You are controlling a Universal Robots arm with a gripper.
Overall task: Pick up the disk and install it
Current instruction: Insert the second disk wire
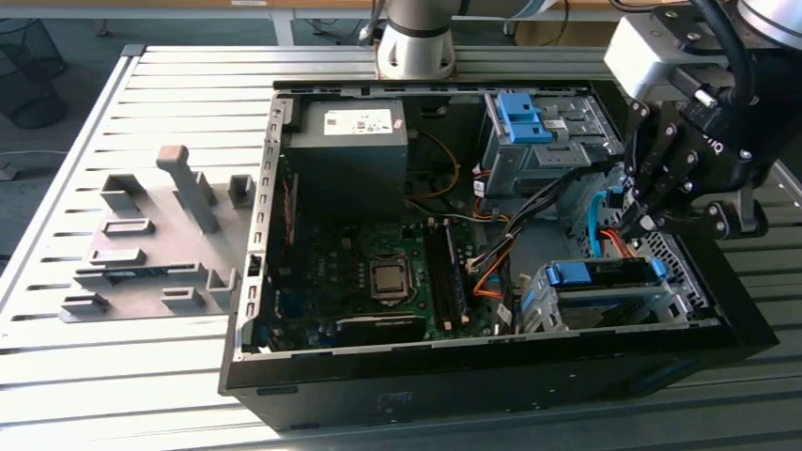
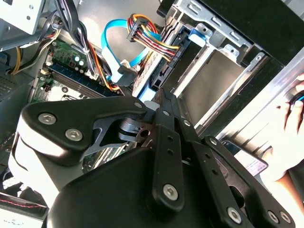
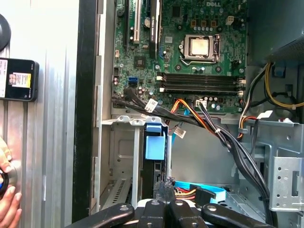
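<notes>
The disk [image 1: 602,273] stands on edge in the silver drive cage [image 1: 570,315] at the case's near corner on the exterior view's right, its blue carrier end showing on top. In the first wrist view the blue carrier [image 3: 154,141] sits in a cage slot with the dark slab of the disk behind it. My gripper [image 1: 643,225] hangs just above the far end of that cage, beside the orange and blue cables [image 1: 610,237]. Its fingers are shut together, tips [image 3: 166,186] close to the disk's rear edge, with nothing visibly held. In the second wrist view my gripper [image 2: 159,95] has its tips meeting by the cage [image 2: 213,80].
The open black computer case [image 1: 501,376] lies on a slatted metal table. A grey power supply box [image 1: 345,155] and a second cage with a blue latch [image 1: 520,117] sit at the far side. A grey fixture plate [image 1: 150,254] lies at the exterior view's left. A person's hand [image 2: 289,137] rests outside the case.
</notes>
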